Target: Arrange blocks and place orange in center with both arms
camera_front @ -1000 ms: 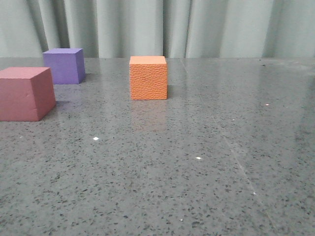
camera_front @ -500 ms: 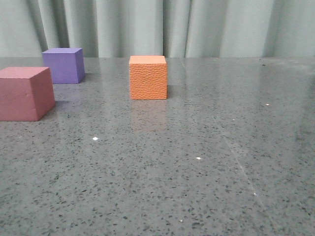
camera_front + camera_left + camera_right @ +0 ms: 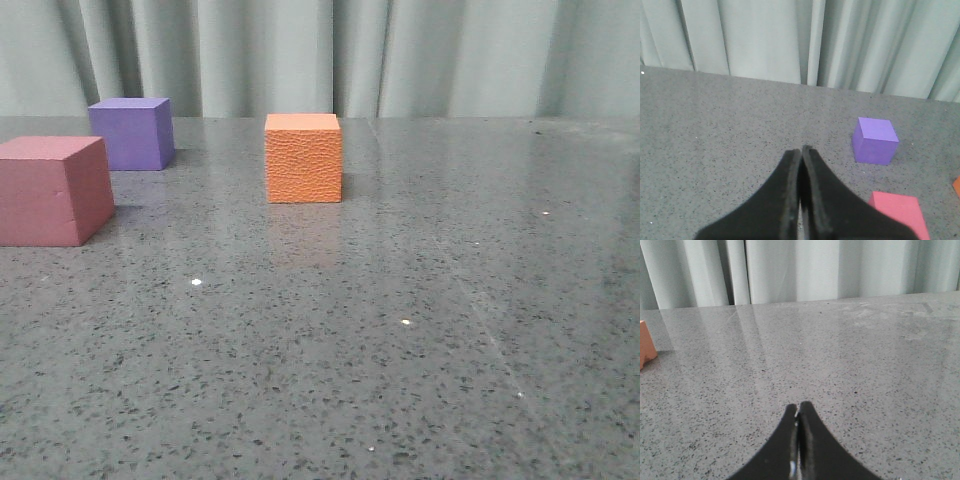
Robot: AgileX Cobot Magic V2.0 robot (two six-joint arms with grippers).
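Bench (image 3: 420, 330) of speckled grey stone carries the rough-faced bright orange foam cube (image 3: 303, 158) near its middle, with the purple foam cube (image 3: 131, 133) and the dusty pink-red foam cube (image 3: 52, 190) well apart to its left, the pink-red one nearer the camera. Left gripper (image 3: 801, 150) and right gripper (image 3: 798, 406) both have their black fingers pressed together on nothing, above bare bench.
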